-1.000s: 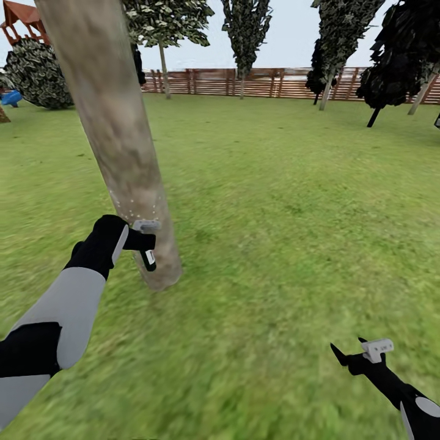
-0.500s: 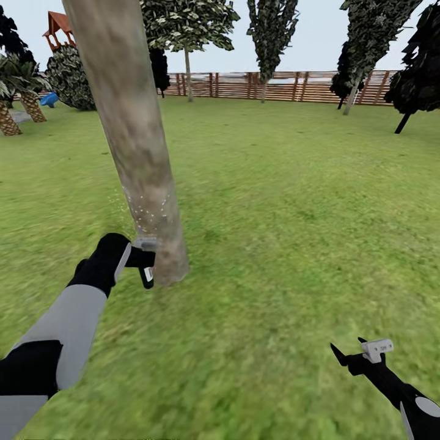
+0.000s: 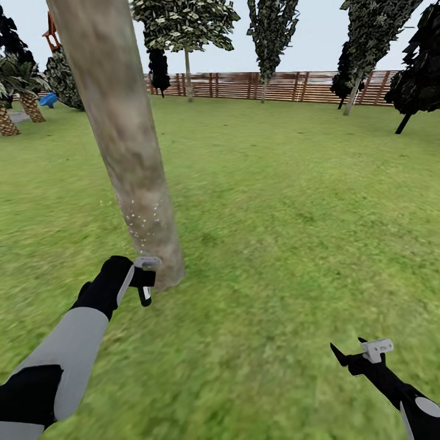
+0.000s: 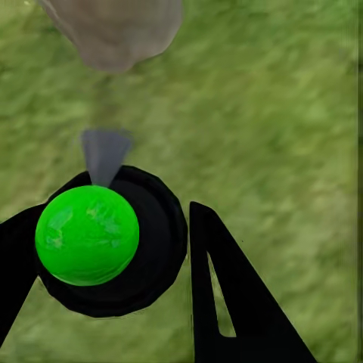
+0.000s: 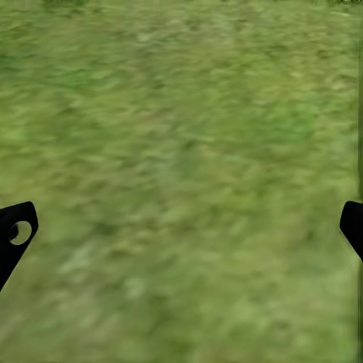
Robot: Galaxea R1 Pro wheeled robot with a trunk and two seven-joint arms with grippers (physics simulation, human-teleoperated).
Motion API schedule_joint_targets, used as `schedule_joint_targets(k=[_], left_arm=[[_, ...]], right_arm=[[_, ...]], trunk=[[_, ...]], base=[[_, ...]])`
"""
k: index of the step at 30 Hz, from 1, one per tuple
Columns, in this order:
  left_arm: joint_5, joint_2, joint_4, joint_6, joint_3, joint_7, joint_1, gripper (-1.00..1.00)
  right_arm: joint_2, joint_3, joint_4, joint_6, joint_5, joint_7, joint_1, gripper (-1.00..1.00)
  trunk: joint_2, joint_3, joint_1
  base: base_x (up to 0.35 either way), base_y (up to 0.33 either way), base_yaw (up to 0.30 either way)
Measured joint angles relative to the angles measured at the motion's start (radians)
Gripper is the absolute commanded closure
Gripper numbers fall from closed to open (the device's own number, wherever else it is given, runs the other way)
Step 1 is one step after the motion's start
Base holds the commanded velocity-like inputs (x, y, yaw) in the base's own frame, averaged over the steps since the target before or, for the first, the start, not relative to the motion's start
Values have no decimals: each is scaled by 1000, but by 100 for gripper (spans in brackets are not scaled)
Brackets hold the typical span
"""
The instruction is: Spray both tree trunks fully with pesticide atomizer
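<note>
In the head view a thick mottled grey-tan tree trunk [image 3: 125, 140] leans up from the grass [image 3: 275, 232]. My left gripper [image 3: 145, 286] is shut on the pesticide atomizer [image 3: 145, 297], a small dark bottle with a pale label, held right beside the trunk's base. Fine white specks [image 3: 143, 215] dot the trunk above it. The left wrist view looks down on the atomizer [image 4: 87, 236], a black round body with a bright green cap and a grey nozzle cone, between the fingers [image 4: 223, 302]; the trunk base [image 4: 113, 30] lies beyond. My right gripper [image 3: 347, 346] hangs open over grass.
A brown slat fence [image 3: 275, 85] closes the far side of the lawn, with thin-trunked dark trees [image 3: 269, 36] along it. Palms [image 3: 24, 91] and a blue object [image 3: 49, 99] stand far left. Open grass [image 5: 181, 151] spreads to the right of the trunk.
The view has shifted with the camera. My left gripper has sunk lower with the atomizer, toward the trunk's base. The white specks now reach lower on the trunk. The right arm has not moved.
</note>
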Motion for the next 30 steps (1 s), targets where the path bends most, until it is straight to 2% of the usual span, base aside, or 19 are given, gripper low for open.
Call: schedule_joint_targets(k=[8,11,13,17,27,30], left_arm=[[1,1,-3,2,6,0,1,100],[-1,2,-2,1,43,0,1,100],[-1,4,0,0,53,0,2,100],[-3,8,0,0,57,0,3,100],[-5,9,1,0,58,0,3,100],[-5,11,1,1,61,1,3,100]], right_arm=[[0,0,-1,0,0,0,0,-100],[0,0,-1,0,0,0,0,-100],[0,0,0,0,0,0,0,-100],[0,0,0,0,0,0,0,-100],[0,-1,-1,1,-1,0,0,-100],[0,-1,-1,2,0,0,0,-100]], trunk=[[0,1,0],[0,2,0],[0,3,0],[0,4,0],[0,4,0],[0,4,0]], base=[[84,-57,69],[1,-1,255],[-8,-56,264],[-76,-217,165],[-45,-259,8],[32,-268,205]])
